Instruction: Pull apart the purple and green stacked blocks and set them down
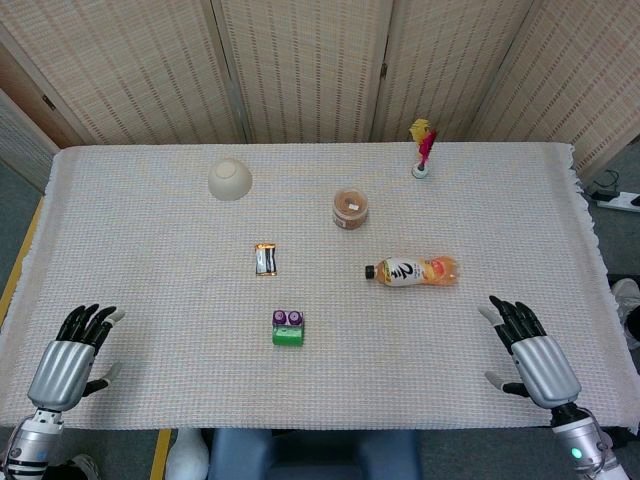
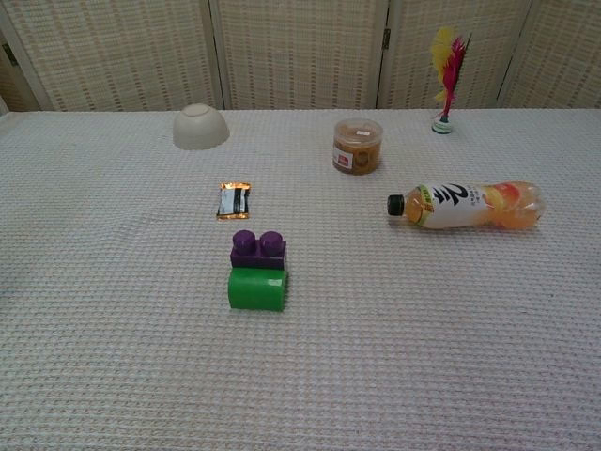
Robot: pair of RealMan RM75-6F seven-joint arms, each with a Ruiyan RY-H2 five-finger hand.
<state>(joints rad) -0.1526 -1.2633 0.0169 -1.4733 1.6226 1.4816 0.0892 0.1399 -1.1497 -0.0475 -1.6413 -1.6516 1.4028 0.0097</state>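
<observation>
While both hands show only in head view, left hand (image 1: 68, 365) and right hand (image 1: 536, 358) rest spread, holding nothing, at near corners. Purple block (image 2: 258, 249) joined to green block (image 2: 257, 288), mid-table; chest view shows studs.

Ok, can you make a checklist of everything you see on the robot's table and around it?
Surface: table covered by a pale woven cloth.
Job's things: purple block and green block, still joined, lying near the middle front.
Clutter: upside-down bowl, small jar, snack packet, drink bottle lying on its side, feather shuttlecock standing at the back.
Hands: left hand and right hand at the front corners, fingers apart, holding nothing.
Cables: power strip with a cord on the floor, past the right edge.
Surroundings: folding screen behind the table.
</observation>
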